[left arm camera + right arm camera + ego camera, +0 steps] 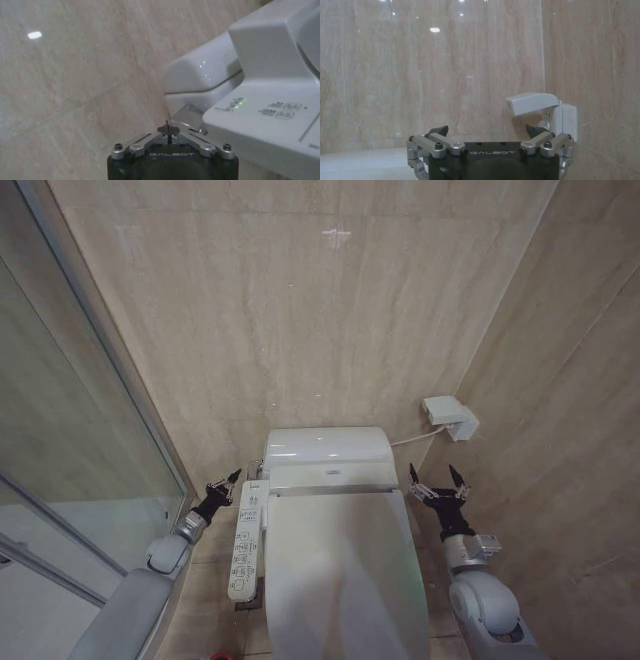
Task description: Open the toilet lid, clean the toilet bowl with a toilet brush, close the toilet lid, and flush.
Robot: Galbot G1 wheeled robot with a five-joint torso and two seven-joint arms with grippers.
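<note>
With the toilet lid [345, 575] down between my arms, left gripper [229, 483] pinched together and right gripper [434, 479] spread apart, I should bring the left one to the flush lever.

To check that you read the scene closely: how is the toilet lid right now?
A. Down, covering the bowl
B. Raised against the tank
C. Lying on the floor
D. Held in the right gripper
A: the toilet lid lies flat and shut over the bowl, while the open right gripper hangs beside it, holding nothing.
</note>
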